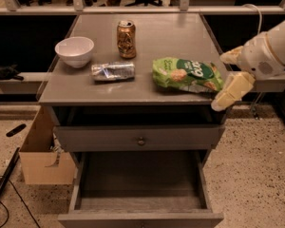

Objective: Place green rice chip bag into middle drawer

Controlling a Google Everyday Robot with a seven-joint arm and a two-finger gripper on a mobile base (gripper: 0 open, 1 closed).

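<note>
At the cabinet's (171,32) right edge the gripper (226,75), fingers spread wide, should slide in level and pinch the green rice chip bag (187,74) (flat on the cabinet's top) by its near end.

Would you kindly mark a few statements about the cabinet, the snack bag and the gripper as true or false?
1. The green rice chip bag lies on the cabinet top. True.
2. The middle drawer is shut. False: it is pulled out, below the closed drawer front.
3. The gripper is at the bag's end near the cabinet's edge, fingers apart. True.
4. The soda can lies on its side. False: it stands upright.
5. The white bowl sits in the drawer. False: it is on the cabinet top.
</note>
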